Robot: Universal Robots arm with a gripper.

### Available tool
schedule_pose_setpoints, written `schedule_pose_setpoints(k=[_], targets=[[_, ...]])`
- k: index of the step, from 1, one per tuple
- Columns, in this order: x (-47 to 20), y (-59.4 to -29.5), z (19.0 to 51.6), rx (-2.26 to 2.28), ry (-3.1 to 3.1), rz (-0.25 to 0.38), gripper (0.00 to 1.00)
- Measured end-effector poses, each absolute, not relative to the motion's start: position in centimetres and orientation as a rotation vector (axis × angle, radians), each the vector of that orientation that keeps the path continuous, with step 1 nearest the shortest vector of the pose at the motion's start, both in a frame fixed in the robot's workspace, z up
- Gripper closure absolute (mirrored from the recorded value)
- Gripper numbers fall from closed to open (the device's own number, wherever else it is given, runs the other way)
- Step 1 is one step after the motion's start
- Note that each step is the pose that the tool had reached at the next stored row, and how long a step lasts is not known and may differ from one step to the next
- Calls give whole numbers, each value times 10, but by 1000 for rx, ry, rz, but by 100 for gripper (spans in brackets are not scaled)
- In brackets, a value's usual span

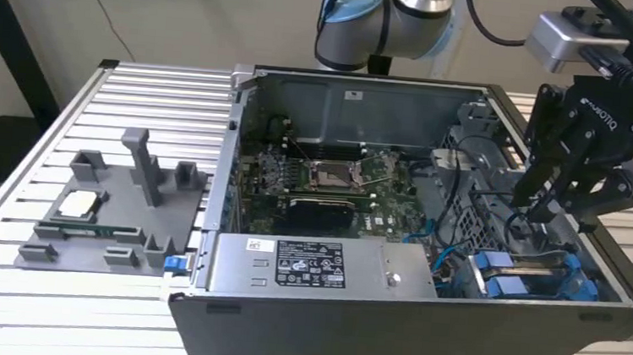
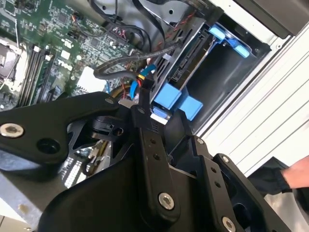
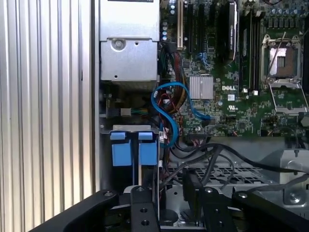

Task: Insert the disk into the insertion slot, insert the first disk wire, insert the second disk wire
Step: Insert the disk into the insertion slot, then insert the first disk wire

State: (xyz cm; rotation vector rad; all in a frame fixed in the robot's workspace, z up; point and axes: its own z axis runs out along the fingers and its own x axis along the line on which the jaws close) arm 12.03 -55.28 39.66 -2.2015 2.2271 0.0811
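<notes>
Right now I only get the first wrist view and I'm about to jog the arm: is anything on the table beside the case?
Observer: Yes; in the exterior view a grey fixture tray lies on the table, at the exterior view's left of the case.
Operator: Anybody close?
Observer: The second wrist view shows a person's hand outside the case, by the table.
Operator: Where's the gripper?
Observer: In the exterior view the gripper is held above the case, near the blue clips.
</notes>
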Motion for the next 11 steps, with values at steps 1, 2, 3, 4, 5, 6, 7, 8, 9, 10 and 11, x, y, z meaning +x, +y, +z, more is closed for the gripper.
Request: schedule_pose_setpoints(k=[1,2,3,4,5,6,7,8,9,10,11], targets=[[120,-553,396,-2199,2223,88,60],[120,-552,396,-2198,2218,94,60],[120,-552,396,-2198,2213,98,60],[120,-552,396,-2199,2207,102,60],[120,-552,395,-2200,2200,104,60],[120,-552,395,-2201,2194,104,60],[120,-552,394,-2203,2187,104,60],[120,-552,394,-2205,2180,103,60],[120,-552,393,-2207,2172,105,60],[120,-552,393,-2209,2161,112,60],[120,-552,393,-2208,2152,121,60]])
